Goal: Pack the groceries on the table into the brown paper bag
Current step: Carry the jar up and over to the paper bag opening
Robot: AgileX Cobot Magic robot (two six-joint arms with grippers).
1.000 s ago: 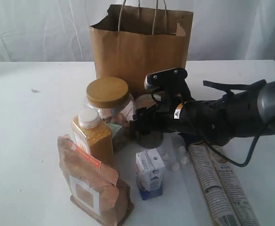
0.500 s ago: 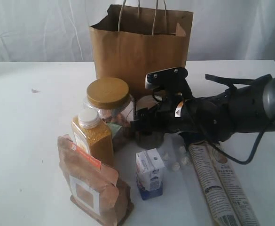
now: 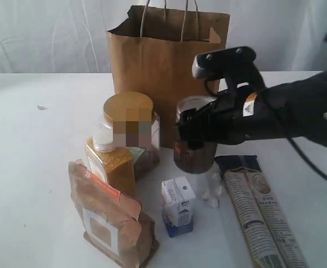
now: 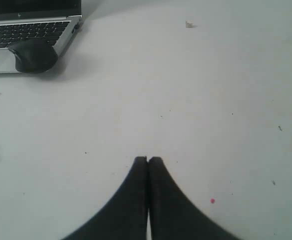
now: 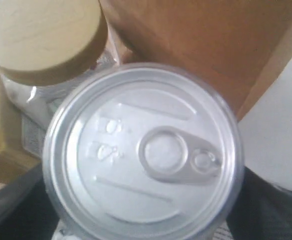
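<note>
Now clamps right gripper [image 3: 192, 132] on dark silver-lidded jar [image 3: 197, 159] — risks clipping rim of tall brown paper bag [image 3: 152, 61] if carried low — holds left gripper [image 4: 148, 165] closed.

We've got a pixelated patch masking the gold-lidded clear jar [image 3: 128, 111], and the long beige printed packet [image 3: 258, 212] runs off the bottom edge

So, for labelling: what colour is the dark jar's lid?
Silver metal lid, clearest in right wrist view.
</note>
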